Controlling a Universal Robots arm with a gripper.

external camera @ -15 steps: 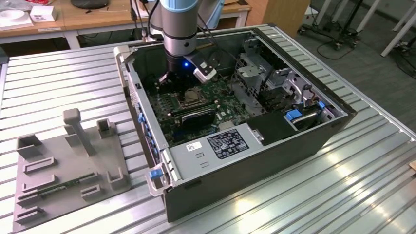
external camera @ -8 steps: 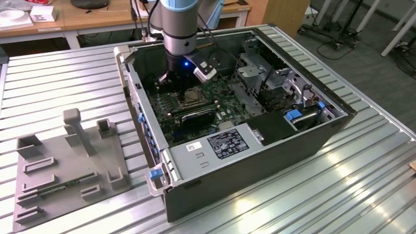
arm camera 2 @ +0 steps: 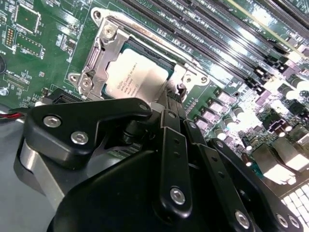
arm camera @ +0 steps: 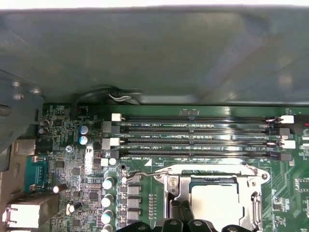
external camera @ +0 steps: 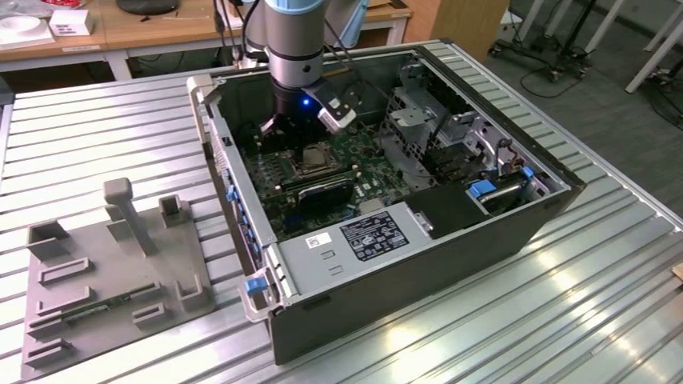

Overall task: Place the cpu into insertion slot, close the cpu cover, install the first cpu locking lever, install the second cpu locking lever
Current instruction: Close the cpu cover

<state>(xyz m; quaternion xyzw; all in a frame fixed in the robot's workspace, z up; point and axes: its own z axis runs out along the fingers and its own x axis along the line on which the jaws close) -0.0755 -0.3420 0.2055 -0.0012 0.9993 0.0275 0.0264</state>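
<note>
while the cpu (arm camera 2: 137, 77) sits inside the cpu cover (arm camera 2: 99, 58), the gripper (arm camera 2: 175, 96) touches that cover's edge. its fingers (arm camera 2: 170, 130) are closed, empty.

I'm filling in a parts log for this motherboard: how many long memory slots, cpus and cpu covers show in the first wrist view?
long memory slots: 4
cpu: 1
cpu cover: 1
Total: 6
</note>
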